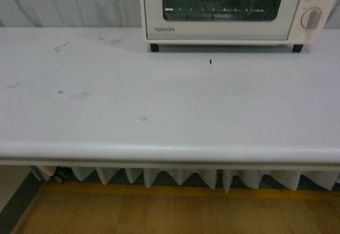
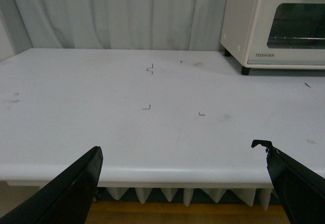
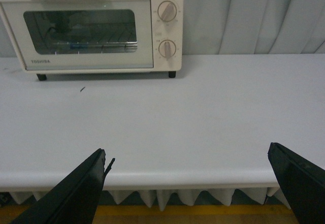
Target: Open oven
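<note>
We see dim, cool, even light in all three views, with no hard shadows. The table (image 1: 170, 101) carries a soft sheen, and a thin shadow lies under the oven (image 1: 223, 31). The front view is grainy and slightly blurred; the oven glass reflects faintly.

Glossy cream oven (image 3: 91, 28) with glass door – matt, scuffed white table (image 1: 159, 112).

Black two-fingered left hand (image 2: 179, 150): jaws spread wide, nothing between them. The wedge-shaped fingers (image 2: 76, 188) taper to narrow tips. Black two-fingered right hand (image 3: 188, 152): jaws equally wide apart, gripping nothing. Both hands touch nothing.
</note>
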`<action>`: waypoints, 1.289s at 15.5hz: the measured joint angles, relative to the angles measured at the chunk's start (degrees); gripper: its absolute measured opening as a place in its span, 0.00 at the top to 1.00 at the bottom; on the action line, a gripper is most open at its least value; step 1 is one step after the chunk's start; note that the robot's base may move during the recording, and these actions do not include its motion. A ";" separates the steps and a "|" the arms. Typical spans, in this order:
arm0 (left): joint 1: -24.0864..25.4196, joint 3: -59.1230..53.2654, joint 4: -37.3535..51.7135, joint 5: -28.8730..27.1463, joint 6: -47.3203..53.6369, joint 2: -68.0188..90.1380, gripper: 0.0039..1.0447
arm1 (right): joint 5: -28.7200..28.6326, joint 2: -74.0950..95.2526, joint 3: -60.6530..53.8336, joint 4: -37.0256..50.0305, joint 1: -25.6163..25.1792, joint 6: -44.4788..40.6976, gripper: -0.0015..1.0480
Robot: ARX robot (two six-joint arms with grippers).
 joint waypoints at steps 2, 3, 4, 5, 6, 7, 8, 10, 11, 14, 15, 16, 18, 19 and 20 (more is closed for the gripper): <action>0.00 0.00 0.00 0.00 -0.02 -0.02 0.06 | 0.00 0.00 0.00 -0.07 0.00 0.00 0.06; 0.00 0.00 0.02 -0.02 -0.07 -0.02 0.06 | 0.02 0.00 0.00 0.04 0.00 0.00 0.06; 0.00 0.00 -0.02 0.02 0.00 -0.02 0.06 | 0.02 0.00 0.00 0.00 0.00 0.02 0.06; 0.00 0.00 -0.02 0.07 0.00 0.00 0.06 | 0.02 0.00 0.00 -0.07 0.00 0.02 0.06; 0.00 0.00 0.00 0.04 0.00 -0.02 0.06 | 0.02 0.02 0.00 0.00 0.00 0.02 0.06; 0.00 0.00 0.09 0.04 0.00 -0.02 0.06 | 0.00 0.02 0.00 0.09 0.00 0.00 0.06; 0.00 0.00 0.20 0.02 0.00 -0.02 0.06 | 0.00 0.02 0.00 0.22 0.00 0.00 0.06; 0.00 0.02 0.28 0.04 -0.02 -0.02 0.06 | -0.02 0.00 0.00 -0.07 0.00 0.00 0.06; 0.00 0.02 -0.17 0.02 -0.02 0.00 0.06 | 0.02 0.07 0.00 -0.11 0.00 0.00 0.06; 0.00 0.02 0.02 0.02 -0.02 0.00 0.06 | 0.04 0.07 0.00 -0.07 0.00 0.00 0.06; 0.00 0.02 0.00 0.02 -0.02 0.00 0.06 | 0.04 0.07 0.00 -0.07 0.00 0.02 0.06; 0.00 0.02 0.00 0.02 -0.02 0.00 0.06 | 0.02 0.07 0.00 -0.07 0.00 0.00 0.06; 0.00 0.02 0.00 0.02 -0.02 0.00 0.06 | 0.04 0.07 0.00 -0.07 0.00 0.00 0.06; 0.00 0.02 0.00 0.02 -0.02 0.00 0.06 | 0.04 0.07 0.00 -0.07 0.00 0.00 0.06; 0.00 0.02 0.00 0.02 -0.02 0.00 0.06 | 0.04 0.07 0.00 -0.07 0.00 0.00 0.06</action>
